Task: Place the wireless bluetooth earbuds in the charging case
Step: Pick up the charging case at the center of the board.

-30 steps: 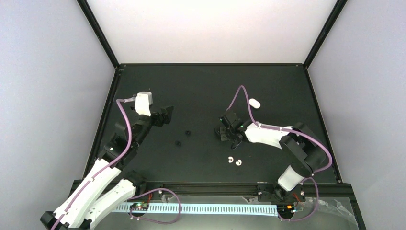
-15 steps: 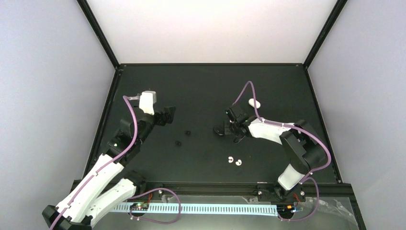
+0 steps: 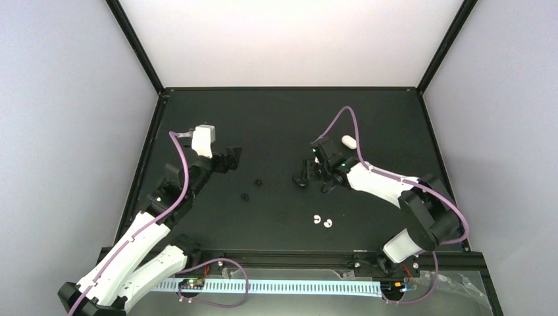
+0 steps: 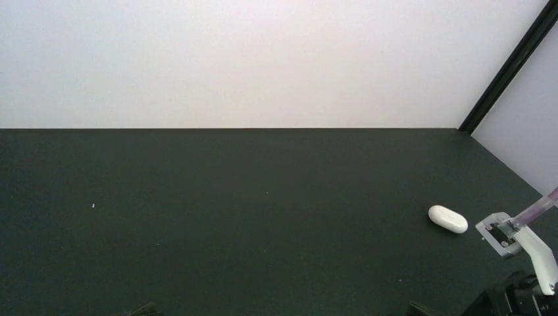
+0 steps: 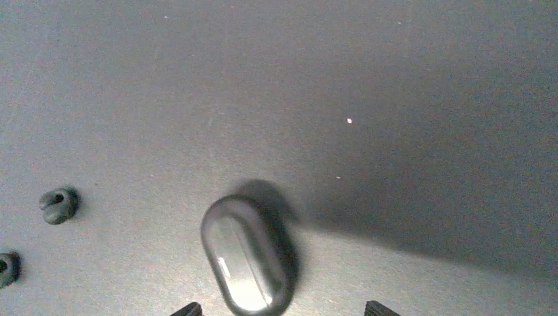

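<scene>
**A:** Top cam, where's everything lying?

**B:** White earbuds (image 3: 318, 220) (image 3: 328, 223) are lying side by side on the table (image 3: 276, 118), near the front, right of centre. Black earbuds (image 3: 258, 182) (image 3: 245, 196) are lying left of centre, slightly apart. White case (image 3: 349, 141) is sitting further back. Right gripper (image 3: 313, 180) is hanging low between that case and the white buds. Left gripper (image 3: 230, 159) is hovering behind and slightly left of the black buds.

**A:** Left wrist?

**B:** Left gripper (image 4: 279, 309) is showing only its fingertips at the bottom edge, spread wide, nothing between them. White case (image 4: 448, 218) is lying far right, just beside the right arm (image 4: 536, 257).

**A:** Right wrist?

**B:** Black case (image 5: 247, 253) is lying closed and flat on the table. Right gripper (image 5: 283, 309) is standing parted around it, tips clear on both sides, gripping nothing. Black earbuds (image 5: 58, 204) (image 5: 5, 268) are lying at the left edge, apart from the case.
</scene>
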`<state>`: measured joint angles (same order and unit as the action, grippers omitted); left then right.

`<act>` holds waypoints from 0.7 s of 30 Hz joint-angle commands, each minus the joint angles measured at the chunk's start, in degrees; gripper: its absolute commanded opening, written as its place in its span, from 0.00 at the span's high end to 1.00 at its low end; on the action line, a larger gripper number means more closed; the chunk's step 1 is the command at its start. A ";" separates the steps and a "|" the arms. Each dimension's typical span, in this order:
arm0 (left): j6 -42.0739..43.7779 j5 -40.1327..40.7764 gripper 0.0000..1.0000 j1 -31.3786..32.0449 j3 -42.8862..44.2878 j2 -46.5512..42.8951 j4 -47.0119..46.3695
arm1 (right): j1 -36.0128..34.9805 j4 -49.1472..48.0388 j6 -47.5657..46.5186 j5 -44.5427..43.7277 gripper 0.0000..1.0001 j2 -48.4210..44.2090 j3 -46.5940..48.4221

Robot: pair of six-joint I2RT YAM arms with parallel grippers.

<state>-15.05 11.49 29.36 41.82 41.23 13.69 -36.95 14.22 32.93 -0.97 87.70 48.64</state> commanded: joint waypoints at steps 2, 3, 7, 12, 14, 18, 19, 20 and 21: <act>0.33 -0.64 0.01 0.34 0.21 -1.09 0.27 | -2.15 2.33 -6.64 -1.86 0.31 3.14 5.09; 0.37 -0.47 0.01 0.39 0.19 -1.25 0.28 | -2.46 3.14 -8.29 -2.67 0.29 4.12 6.08; 0.40 -0.40 0.01 0.42 0.18 -1.49 0.28 | -2.66 6.18 -14.62 -3.69 0.27 8.17 9.44; 0.46 -0.38 0.01 0.51 0.10 -1.85 0.27 | -2.76 6.53 -20.02 -0.65 0.33 10.65 10.05; 0.46 -0.41 0.01 0.46 0.09 -1.84 0.26 | -2.94 6.93 -21.61 0.29 0.36 11.63 10.47; 0.46 -0.32 0.01 0.50 0.14 -1.81 0.28 | -3.37 7.14 -23.28 0.91 0.41 13.06 10.97; 0.48 -0.35 0.01 0.52 0.05 -1.81 0.28 | -3.36 7.28 -23.45 0.95 0.42 13.41 11.13; 0.58 -0.35 0.01 0.51 0.12 -1.85 0.28 | -3.39 7.38 -23.73 1.08 0.42 13.84 11.44; 0.55 -0.25 0.01 0.47 0.16 -1.86 0.28 | -3.40 7.54 -23.89 1.18 0.42 14.31 11.69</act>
<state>-15.05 11.29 29.41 41.82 40.07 13.72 -39.92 20.91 11.88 -0.84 100.66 58.48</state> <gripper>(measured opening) 0.988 0.583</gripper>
